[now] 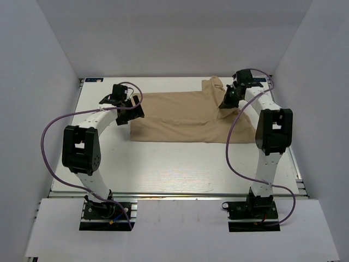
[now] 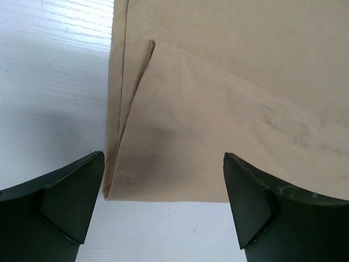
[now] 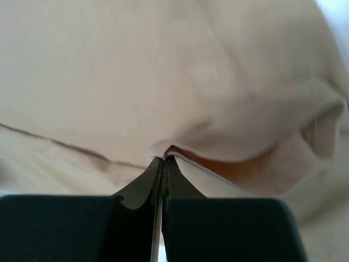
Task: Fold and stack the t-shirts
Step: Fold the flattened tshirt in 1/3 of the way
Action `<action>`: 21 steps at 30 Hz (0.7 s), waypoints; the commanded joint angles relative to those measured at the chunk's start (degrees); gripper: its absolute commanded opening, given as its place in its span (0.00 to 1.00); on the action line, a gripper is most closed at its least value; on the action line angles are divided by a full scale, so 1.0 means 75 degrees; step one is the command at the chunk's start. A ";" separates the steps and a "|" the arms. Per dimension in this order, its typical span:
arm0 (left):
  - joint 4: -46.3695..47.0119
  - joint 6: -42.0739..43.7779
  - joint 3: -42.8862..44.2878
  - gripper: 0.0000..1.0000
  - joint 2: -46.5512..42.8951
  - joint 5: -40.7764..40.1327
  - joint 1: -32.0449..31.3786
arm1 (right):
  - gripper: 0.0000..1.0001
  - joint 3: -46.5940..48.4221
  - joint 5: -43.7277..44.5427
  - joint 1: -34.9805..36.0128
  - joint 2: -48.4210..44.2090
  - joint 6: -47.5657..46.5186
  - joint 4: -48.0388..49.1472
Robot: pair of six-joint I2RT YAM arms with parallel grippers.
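Note:
A tan t-shirt (image 1: 180,115) lies partly folded across the back middle of the white table (image 1: 180,164). My left gripper (image 1: 132,113) is open at the shirt's left edge. In the left wrist view the fingers (image 2: 65,196) stand wide apart just short of the folded corner of the shirt (image 2: 218,125), with nothing between them. My right gripper (image 1: 228,101) is at the shirt's right end, where the fabric is lifted in a peak. In the right wrist view its jaws are shut on a thin edge of the shirt (image 3: 180,82) at the tips (image 3: 164,159).
White walls enclose the table on the left, back and right. A purple cable (image 1: 49,136) loops off the left arm and another (image 1: 234,158) off the right arm. The table's front edge runs just ahead of the arm bases.

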 commanded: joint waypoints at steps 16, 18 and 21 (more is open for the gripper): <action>0.0452 0.0200 0.0145 1.00 -0.0117 0.0803 -0.0005 | 0.54 0.2278 -0.2020 0.0521 0.1452 -0.0989 0.1514; 0.0639 0.0269 0.0145 1.00 -0.0117 0.0990 -0.0005 | 0.87 0.2033 -0.1866 0.0439 0.1078 -0.1048 0.1677; 0.0815 0.0340 0.0063 1.00 -0.0187 0.1165 -0.0005 | 0.90 0.0887 -0.1210 0.0380 0.0338 -0.0967 0.1796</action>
